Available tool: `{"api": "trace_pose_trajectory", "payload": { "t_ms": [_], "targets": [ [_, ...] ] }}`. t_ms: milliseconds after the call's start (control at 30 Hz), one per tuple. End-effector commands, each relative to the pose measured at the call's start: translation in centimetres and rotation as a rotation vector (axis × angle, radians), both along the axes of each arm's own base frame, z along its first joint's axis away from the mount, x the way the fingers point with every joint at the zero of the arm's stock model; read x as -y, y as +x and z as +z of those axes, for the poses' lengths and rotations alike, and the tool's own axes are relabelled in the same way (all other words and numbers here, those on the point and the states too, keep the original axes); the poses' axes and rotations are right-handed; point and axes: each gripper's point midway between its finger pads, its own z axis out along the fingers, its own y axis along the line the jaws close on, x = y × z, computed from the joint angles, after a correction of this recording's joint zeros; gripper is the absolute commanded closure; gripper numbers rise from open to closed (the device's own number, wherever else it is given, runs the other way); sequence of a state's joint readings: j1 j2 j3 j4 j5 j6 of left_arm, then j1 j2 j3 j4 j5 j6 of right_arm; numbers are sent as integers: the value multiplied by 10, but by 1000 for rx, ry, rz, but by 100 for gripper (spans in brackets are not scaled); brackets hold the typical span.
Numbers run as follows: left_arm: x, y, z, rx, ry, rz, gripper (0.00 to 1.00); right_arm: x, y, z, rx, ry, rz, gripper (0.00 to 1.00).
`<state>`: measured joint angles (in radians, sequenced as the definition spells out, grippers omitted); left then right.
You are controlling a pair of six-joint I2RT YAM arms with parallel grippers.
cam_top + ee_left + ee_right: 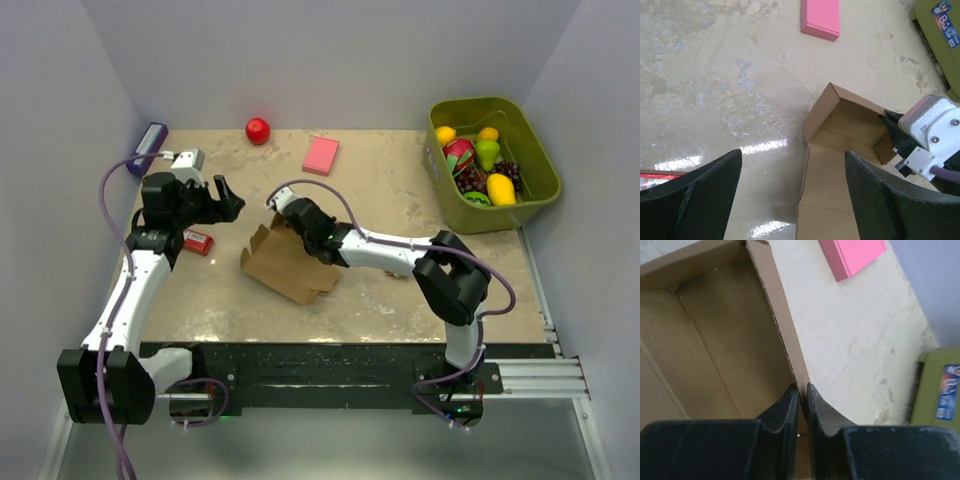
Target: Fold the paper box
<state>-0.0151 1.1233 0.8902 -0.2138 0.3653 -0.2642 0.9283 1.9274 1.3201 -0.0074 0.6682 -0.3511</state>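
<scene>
Paper box (285, 262): table centre, partly raised; one wall pinched tight in the right gripper (802, 390); left gripper (232, 198) spread wide, just left, not touching; pink block (321, 155) behind; green bin (492, 218) far right; red packet (198, 241) beside the left arm.

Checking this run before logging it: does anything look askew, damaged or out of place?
Only the paper box: it lies crooked to the table's edges, half folded, with one wall stood up and pinched by the right hand. Nothing looks torn or spilled.
</scene>
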Motion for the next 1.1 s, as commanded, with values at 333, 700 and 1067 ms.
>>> {"api": "trace_pose_trajectory", "payload": {
  "t_ms": [333,700,1067],
  "targets": [
    [19,0,82,185,-16,-91,12,47,-29,-47,-452,546,-364,92],
    [76,-28,26,20,-59,-263,12,48,-38,-64,-467,749,-490,91],
    [121,-25,27,8,-107,-349,11,52,-40,-63,-447,806,-517,91]
  ]
}}
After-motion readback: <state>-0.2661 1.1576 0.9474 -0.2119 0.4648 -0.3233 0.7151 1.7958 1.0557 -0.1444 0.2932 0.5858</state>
